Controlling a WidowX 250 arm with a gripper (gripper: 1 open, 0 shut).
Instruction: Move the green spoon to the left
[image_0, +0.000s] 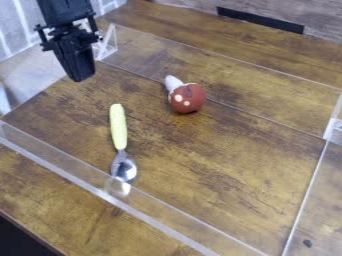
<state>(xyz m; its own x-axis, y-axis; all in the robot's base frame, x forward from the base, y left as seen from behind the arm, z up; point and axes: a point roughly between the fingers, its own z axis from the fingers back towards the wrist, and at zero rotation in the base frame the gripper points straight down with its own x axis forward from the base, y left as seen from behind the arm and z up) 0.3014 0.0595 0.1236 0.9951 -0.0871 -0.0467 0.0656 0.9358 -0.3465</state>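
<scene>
The green spoon (119, 140) lies flat on the wooden table, its yellow-green handle pointing away from me and its silver bowl (123, 168) near the front clear wall. My black gripper (79, 70) hangs at the upper left, well apart from the spoon's handle tip. Its fingers are pressed together with nothing between them.
A red-brown rounded object with a white tip (186, 96) sits right of the spoon. Low clear plastic walls (160, 205) fence the work area at the front, left and right. A dark object (261, 18) lies at the far edge.
</scene>
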